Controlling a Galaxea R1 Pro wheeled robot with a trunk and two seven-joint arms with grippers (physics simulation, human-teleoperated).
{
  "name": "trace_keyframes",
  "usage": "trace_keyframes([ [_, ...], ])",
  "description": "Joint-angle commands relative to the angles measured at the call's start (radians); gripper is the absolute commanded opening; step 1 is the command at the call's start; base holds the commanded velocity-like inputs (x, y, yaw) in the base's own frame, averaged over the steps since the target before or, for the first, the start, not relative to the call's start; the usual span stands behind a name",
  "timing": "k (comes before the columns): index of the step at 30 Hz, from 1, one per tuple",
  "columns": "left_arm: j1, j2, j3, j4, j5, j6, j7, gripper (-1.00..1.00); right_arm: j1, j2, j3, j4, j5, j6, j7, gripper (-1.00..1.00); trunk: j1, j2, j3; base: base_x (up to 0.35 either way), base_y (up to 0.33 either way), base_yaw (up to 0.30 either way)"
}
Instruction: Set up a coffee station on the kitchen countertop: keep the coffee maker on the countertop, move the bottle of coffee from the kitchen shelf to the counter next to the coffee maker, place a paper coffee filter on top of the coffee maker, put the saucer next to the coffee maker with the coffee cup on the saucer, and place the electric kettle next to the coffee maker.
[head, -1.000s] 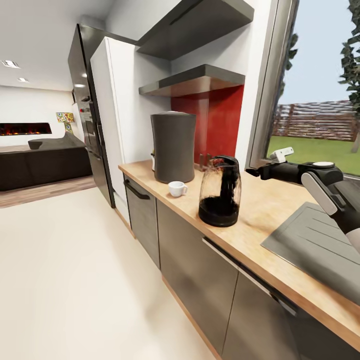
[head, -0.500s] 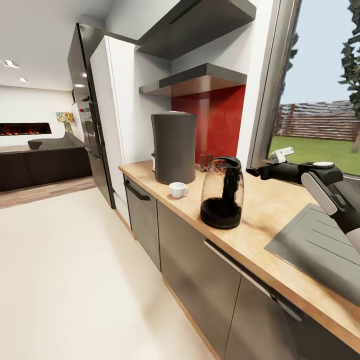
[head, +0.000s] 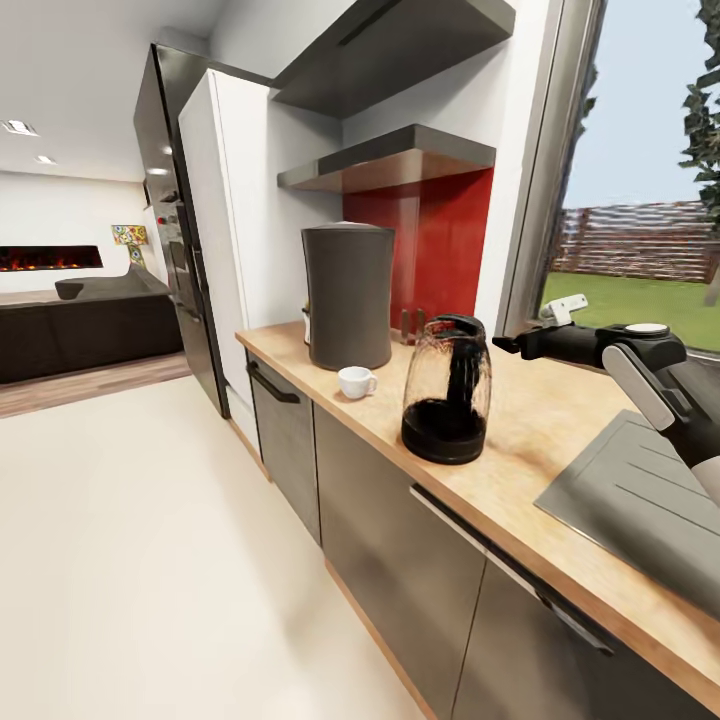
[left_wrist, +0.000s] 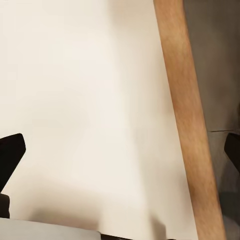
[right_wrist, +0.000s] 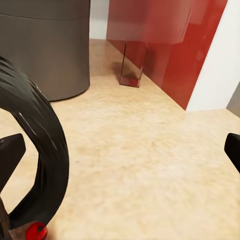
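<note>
Head view: coffee maker stands toward the far end of the countertop, by the red back wall; cup just in front of it near the front edge, no saucer seen under it; kettle upright, nearer the sink, apart from both; right gripper hangs above the countertop just beyond the kettle, nearer the window, pointing toward the coffee maker.

Left wrist view: pale floor, wood strip along the cabinet base; left fingertips stand wide apart, holding nothing.

Right wrist view: right fingertips spread, empty; kettle's black handle close beside one of them; coffee maker ahead; right arm looks nearer for sliding the kettle closer.
</note>
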Motion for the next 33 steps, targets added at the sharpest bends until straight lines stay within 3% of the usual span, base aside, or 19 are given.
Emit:
trace_keyframes([
  [1,-0.001,0.000,0.008,0.001,-0.008,-0.006,-0.003,1.00,-0.001,-0.001,0.002,-0.001,-0.002,0.003,0.001,1.00,0.000,-0.001,-0.001,0.031,0.022,0.000],
  [33,-0.001,0.000,0.008,0.001,-0.007,-0.006,-0.004,1.00,-0.001,-0.001,0.005,-0.009,-0.004,0.003,0.004,1.00,0.000,-0.001,-0.001,0.020,0.014,0.000],
])
